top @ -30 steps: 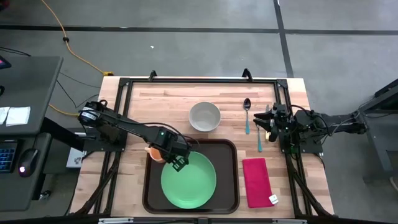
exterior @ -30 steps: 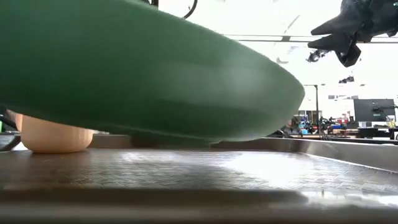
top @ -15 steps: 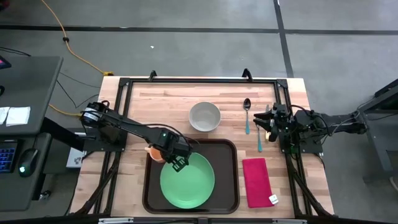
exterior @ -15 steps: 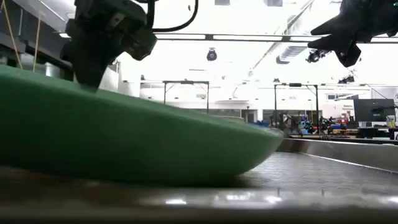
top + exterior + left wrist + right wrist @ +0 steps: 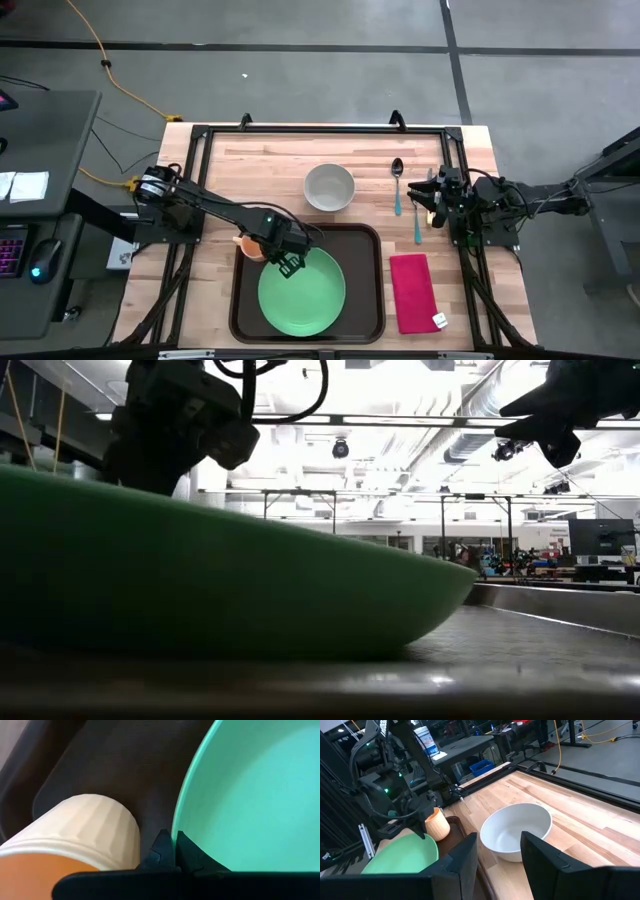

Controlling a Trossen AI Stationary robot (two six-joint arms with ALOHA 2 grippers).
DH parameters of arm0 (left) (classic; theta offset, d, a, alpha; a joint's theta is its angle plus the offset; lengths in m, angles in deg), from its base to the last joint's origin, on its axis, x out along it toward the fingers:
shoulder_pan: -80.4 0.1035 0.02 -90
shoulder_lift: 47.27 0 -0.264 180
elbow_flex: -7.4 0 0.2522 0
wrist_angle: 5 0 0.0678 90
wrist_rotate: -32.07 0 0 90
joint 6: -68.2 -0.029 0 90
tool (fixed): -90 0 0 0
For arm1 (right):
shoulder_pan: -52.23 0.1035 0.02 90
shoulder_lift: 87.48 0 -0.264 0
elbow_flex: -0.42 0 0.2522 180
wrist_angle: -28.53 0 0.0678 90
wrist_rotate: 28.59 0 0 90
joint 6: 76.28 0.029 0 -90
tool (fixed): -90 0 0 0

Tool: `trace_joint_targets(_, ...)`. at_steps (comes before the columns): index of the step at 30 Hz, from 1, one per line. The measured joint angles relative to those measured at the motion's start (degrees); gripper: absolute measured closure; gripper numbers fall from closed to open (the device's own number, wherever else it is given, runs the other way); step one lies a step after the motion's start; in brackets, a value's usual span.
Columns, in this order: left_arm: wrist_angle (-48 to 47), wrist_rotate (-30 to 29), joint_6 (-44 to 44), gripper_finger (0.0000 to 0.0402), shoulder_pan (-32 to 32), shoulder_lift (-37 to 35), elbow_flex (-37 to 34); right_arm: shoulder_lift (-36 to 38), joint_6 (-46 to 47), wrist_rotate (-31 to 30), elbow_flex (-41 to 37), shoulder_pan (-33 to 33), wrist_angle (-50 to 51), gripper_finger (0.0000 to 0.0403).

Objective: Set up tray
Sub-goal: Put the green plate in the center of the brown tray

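The dark brown tray (image 5: pixel 372 300) lies at the table's near middle. On it is a green plate (image 5: pixel 305 295), which fills the low view (image 5: pixel 220 580). My left gripper (image 5: pixel 290 265) is shut on the plate's far-left rim. It comes down from above in the low view (image 5: pixel 150 455). A cream and orange cup (image 5: pixel 247 245) stands on the tray's far-left corner, just beside that gripper, and also shows in the left wrist view (image 5: pixel 75 835). My right gripper (image 5: pixel 430 200) waits open above the table's right side, its fingers apart and nothing between them (image 5: pixel 499 845). My left gripper pinches the plate's rim (image 5: pixel 176 822) on its far-left side. One finger is on the inner side of the rim and one on the outer. The fingers point down from above. In the low view the plate's underside (image 5: pixel 300 645) is down on the tray floor.
A white bowl (image 5: pixel 329 187) stands beyond the tray. A spoon (image 5: pixel 397 185) and another teal-handled utensil (image 5: pixel 417 218) lie to its right, near my right gripper. A red napkin (image 5: pixel 411 291) lies to the right of the tray.
My left gripper has sunk a little, still shut on the plate's rim. The plate was tilted and clear of the tray floor, with the cup showing under it. It has come down onto the tray.
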Motion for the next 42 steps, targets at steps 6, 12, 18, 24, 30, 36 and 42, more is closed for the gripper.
trace_joint_targets(6, 0.1, -0.2, -1.1, 0.0389, 0.0, 0.0, 0.0, 0.0, 0.0, 0.0, 0.0, 0.0, 0.0, 0.0274)
trace_joint_targets(12, 0.2, -0.2, -1.1, 0.0372, 0.0, 0.0, 0.0, 0.0, 0.0, 0.0, 0.0, 0.0, -0.2, 0.0274)
trace_joint_targets(18, 0.3, -0.8, -1.1, 0.0373, 0.0, 0.0, 0.0, 0.0, 0.1, 0.0, 0.0, 0.0, -0.2, 0.0274)
trace_joint_targets(24, 0.2, -1.1, -1.1, 0.0359, 0.0, 0.0, 0.0, 0.0, 0.1, 0.0, 0.0, 0.0, -0.2, 0.0274)
trace_joint_targets(30, 0.2, -1.2, -1.1, 0.0344, 0.0, 0.0, 0.0, 0.0, 0.1, 0.0, 0.0, 0.0, -0.2, 0.0274)
trace_joint_targets(36, 0.2, -1.2, -1.1, 0.0347, 0.0, 0.0, -0.1, 0.0, 0.0, -0.2, 0.0, 0.0, -0.2, 0.0274)
trace_joint_targets(42, 0.2, -0.8, -1.1, 0.0336, 0.0, 0.0, -0.1, 0.0, -0.1, -0.5, 0.0, 0.0, -0.2, 0.0274)
